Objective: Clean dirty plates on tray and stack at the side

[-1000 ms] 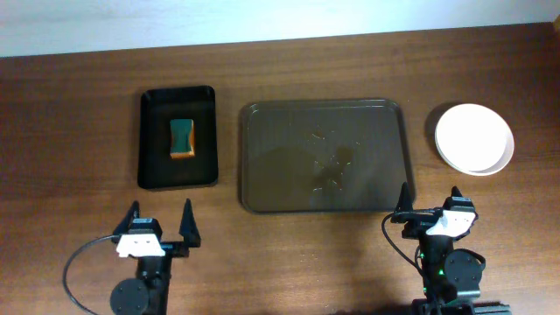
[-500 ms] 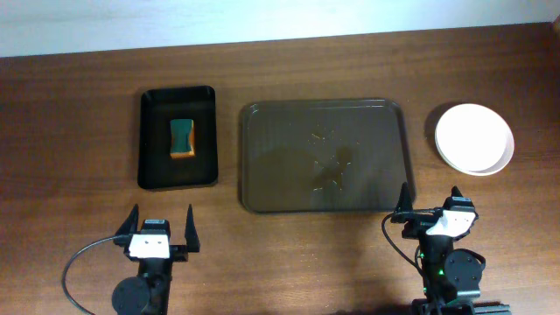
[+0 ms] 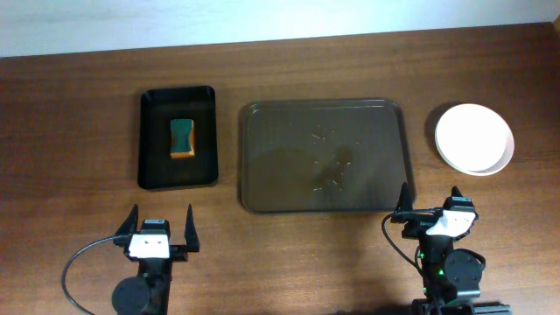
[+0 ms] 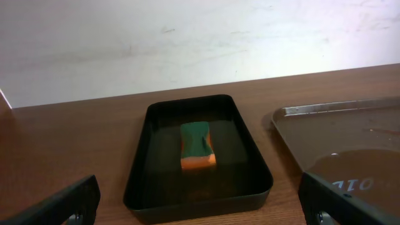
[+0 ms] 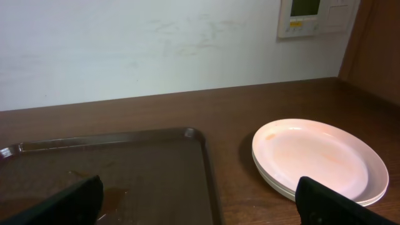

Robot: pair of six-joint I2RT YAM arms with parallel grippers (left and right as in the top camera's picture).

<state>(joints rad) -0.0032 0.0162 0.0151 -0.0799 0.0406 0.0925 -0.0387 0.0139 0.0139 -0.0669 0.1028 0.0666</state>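
Observation:
The white plates (image 3: 473, 138) sit stacked on the table to the right of the large dark tray (image 3: 254, 157); in the right wrist view the stack (image 5: 319, 157) shows a faint orange tint on top. The tray holds no plates, only wet streaks, and its corner shows in the right wrist view (image 5: 194, 134) and left wrist view (image 4: 294, 112). My left gripper (image 3: 161, 226) is open and empty near the front edge, below the small black tray. My right gripper (image 3: 430, 203) is open and empty, just in front of the tray's front right corner.
A smaller black tray (image 3: 150, 175) stands left of the large tray with a green and orange sponge (image 3: 182, 138) in it, also seen in the left wrist view (image 4: 199, 145). A white wall runs behind the table.
The left gripper drew back slightly toward the front edge about a second ago and has held still since. The right arm has not moved.

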